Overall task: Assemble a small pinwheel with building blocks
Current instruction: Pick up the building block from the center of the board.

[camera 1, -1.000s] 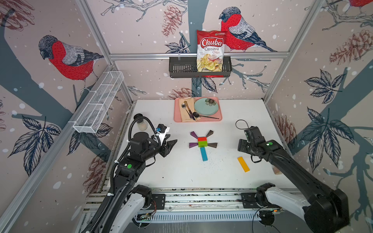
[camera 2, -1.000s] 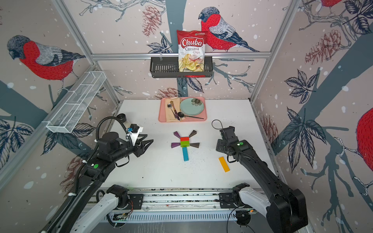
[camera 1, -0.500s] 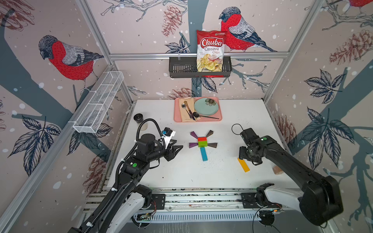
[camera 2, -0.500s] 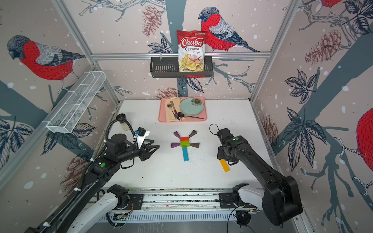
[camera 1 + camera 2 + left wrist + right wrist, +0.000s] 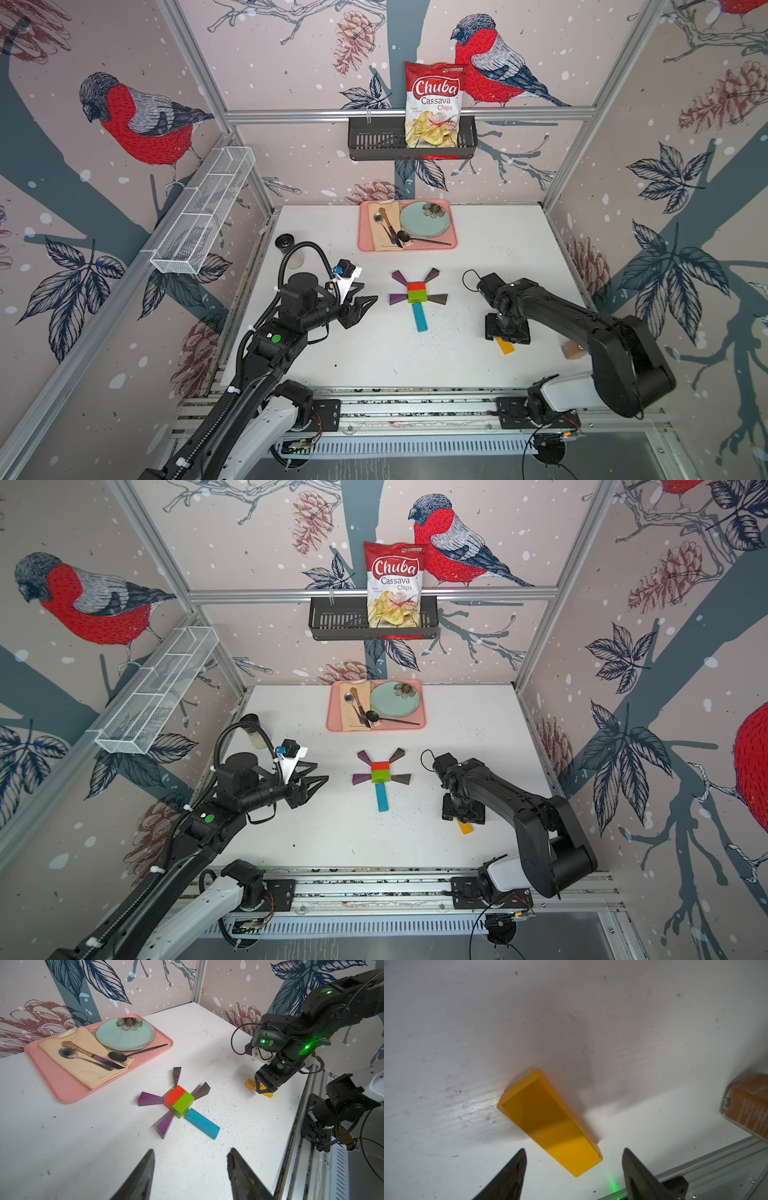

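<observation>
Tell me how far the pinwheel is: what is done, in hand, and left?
Done: the hub, four wedge blades and blue bar lie together. In hand: the right gripper, open, hangs over the yellow bar, lying apart on the table. Remaining: grasp it and set it at the blue bar's free end. The left gripper is open, empty.

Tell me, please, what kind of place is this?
Probably a robot test cell, dressed like a home: bird wallpaper on an aluminium frame, two robot arms on a rail, and a pink tray on a white table.
</observation>
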